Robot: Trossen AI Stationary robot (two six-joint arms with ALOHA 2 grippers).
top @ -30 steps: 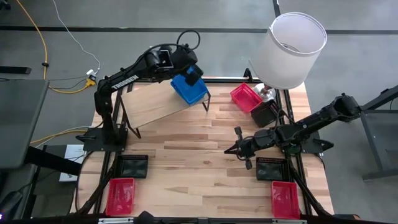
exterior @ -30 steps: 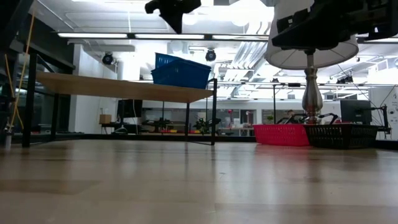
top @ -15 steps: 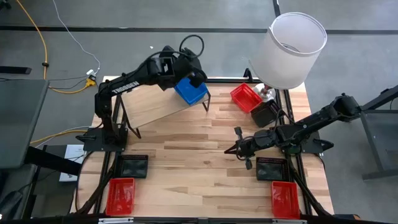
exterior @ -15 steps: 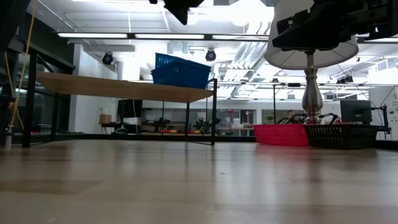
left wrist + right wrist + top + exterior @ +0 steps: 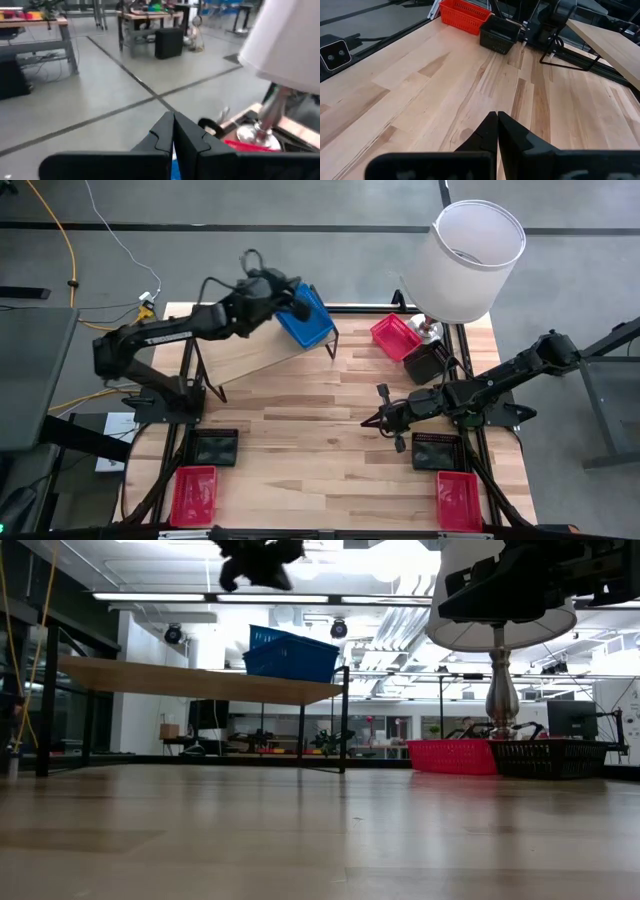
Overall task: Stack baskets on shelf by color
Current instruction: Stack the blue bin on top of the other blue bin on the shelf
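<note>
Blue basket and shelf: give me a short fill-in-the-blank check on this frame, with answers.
1. The blue basket sits on the ____.
2. The left gripper is above the blue basket, with its fingers ____.
3. The red basket by the lamp lies on the ____, not on the shelf.
4. The right gripper, shut, holds ____.

Missing words: shelf; shut; table; nothing

Blue basket point(image 5: 304, 320) atop shelf point(image 5: 255, 345)
</note>
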